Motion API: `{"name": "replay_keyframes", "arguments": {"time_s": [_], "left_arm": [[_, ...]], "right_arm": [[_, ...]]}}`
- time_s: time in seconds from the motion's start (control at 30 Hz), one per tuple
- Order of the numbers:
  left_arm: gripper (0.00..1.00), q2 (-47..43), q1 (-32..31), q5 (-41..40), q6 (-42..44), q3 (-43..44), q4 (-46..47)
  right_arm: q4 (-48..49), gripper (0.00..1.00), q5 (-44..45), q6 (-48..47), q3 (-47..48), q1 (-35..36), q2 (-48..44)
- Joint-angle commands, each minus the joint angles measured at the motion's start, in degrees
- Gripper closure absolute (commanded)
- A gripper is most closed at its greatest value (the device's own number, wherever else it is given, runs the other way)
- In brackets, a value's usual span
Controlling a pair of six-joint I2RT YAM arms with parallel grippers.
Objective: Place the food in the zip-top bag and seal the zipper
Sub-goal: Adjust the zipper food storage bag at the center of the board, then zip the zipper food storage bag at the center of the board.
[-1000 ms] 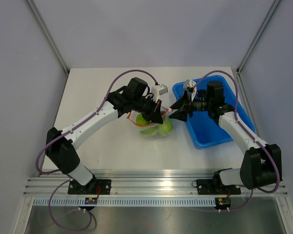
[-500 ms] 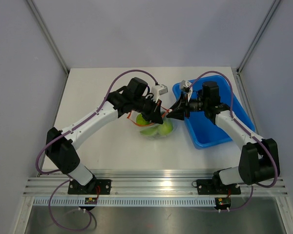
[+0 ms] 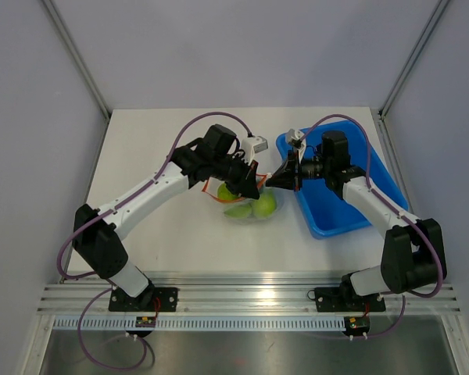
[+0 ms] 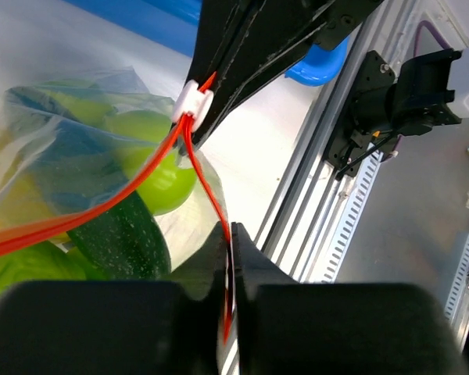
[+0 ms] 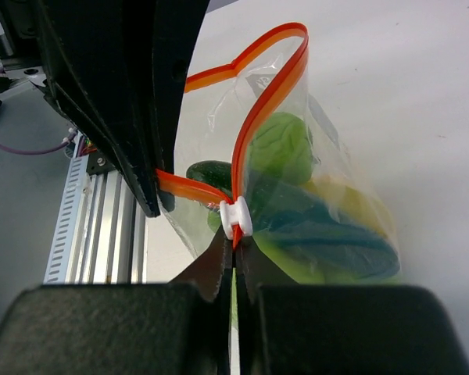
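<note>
The zip-top bag point(image 3: 250, 205) lies at mid-table, holding green food point(image 3: 264, 205). In the left wrist view my left gripper point(image 4: 230, 234) is shut on the red-orange zipper point(image 4: 207, 187) at one end of the bag's mouth. The white slider point(image 4: 191, 101) sits farther along, against the black fingers point(image 4: 250, 47) of the other arm. My right gripper point(image 5: 234, 246) is shut on the zipper point(image 5: 258, 109) just below the slider point(image 5: 236, 217). The mouth gapes as an open loop beyond it. Light and dark green food point(image 5: 281, 148) shows through the clear bag point(image 5: 336, 219). From above, both grippers point(image 3: 252, 186) point(image 3: 272, 181) meet tip to tip over the bag.
A blue tray point(image 3: 352, 195) lies to the right of the bag, under my right arm. Aluminium rails point(image 3: 250, 297) run along the table's near edge. The left arm's black fingers point(image 5: 117, 94) fill the right wrist view's upper left.
My right gripper has moved left to the bag's mouth and shut on the zipper by the slider. The left gripper has kept its hold on the strip.
</note>
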Motion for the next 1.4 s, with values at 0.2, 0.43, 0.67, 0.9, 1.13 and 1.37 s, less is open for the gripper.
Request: {"name": "replay_keyframes", "arguments": {"time_s": [0.2, 0.43, 0.67, 0.9, 1.13, 1.37], "left_arm": [[0.32, -7.81, 1.62, -7.73, 3.88, 8.44, -5.79], [0.30, -0.97, 0.57, -5.81, 5.29, 18.99, -7.55], [0.48, 4.05, -2.51, -5.45, 12.14, 20.68, -5.62], [0.56, -4.64, -2.51, -0.19, 19.43, 3.99, 13.86], [0.58, -2.02, -2.34, 3.59, 23.56, 6.25, 11.27], [0.59, 0.27, -2.34, 6.23, 23.84, 8.27, 11.08]], "right_arm": [[3.39, 1.00, 3.36, 0.98, -1.01, 0.33, -4.78], [4.00, 1.00, 3.88, 2.21, -1.01, 0.24, -6.45], [2.95, 1.00, 3.53, 2.12, -1.19, 0.24, -7.77], [-0.39, 1.00, 3.09, 0.98, -0.40, 0.24, -7.51], [-0.92, 1.00, 2.48, 0.98, 0.39, 0.33, -7.07], [-1.01, 1.00, 2.39, 0.89, 0.13, 0.24, -6.89]]}}
